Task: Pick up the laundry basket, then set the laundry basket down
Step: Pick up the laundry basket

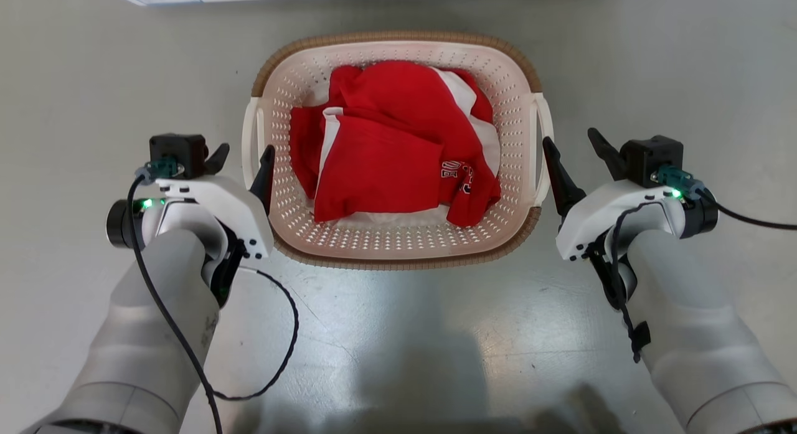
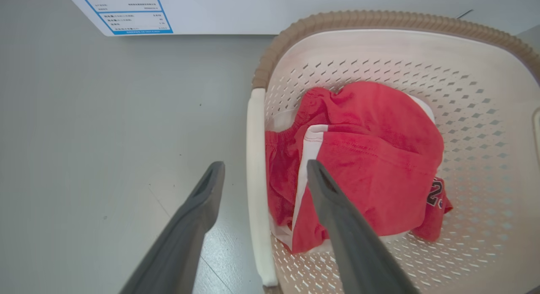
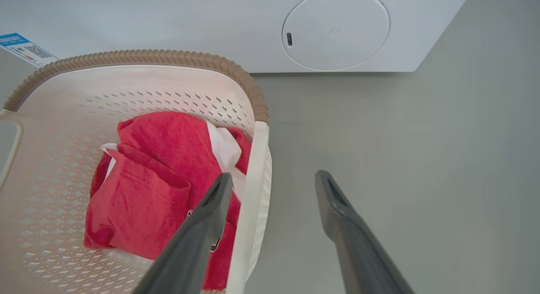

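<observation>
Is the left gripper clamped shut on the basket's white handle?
No: the left gripper is open, its fingers straddling the white handle of the laundry basket with a gap on each side.

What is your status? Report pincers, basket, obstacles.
Left pincer open, astride left handle. Right pincer open, astride right handle. Laundry basket on floor, red clothes inside. Nothing blocks the handles.

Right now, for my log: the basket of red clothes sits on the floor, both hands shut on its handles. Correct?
No: the left hand and right hand are open at the handles of the laundry basket, as both wrist views show. The rest holds.
</observation>
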Available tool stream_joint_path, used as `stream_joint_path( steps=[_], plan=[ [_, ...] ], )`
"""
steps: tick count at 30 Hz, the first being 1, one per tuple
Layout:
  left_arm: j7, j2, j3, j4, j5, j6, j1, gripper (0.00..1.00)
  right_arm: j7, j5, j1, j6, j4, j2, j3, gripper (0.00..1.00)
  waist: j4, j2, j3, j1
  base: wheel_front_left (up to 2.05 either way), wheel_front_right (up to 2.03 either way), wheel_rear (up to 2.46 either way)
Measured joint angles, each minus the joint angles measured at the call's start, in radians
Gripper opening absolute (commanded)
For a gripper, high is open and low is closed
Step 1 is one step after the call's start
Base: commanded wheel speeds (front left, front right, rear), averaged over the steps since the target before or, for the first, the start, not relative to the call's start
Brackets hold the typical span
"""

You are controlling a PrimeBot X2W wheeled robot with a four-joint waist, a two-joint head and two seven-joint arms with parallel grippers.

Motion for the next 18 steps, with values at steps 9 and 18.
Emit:
stream_joint_path(
  steps=[9, 18],
  plan=[
    [0.026, -0.01, -0.061, 0.04, -0.002, 0.0, -0.068, 1.0, 0.0, 0.069, -0.082, 0.0, 0.112, -0.001, 0.049, 1.0, 0.017, 0.0, 0.033, 0.0, 0.0, 0.0, 0.0],
    [0.102, -0.014, -0.11, 0.061, -0.042, 0.0, -0.101, 1.0, 0.021, 0.148, -0.147, 0.0, 0.186, -0.002, 0.122, 1.0, 0.024, 0.0, 0.046, 0.0, 0.0, 0.0, 0.0]
  ],
)
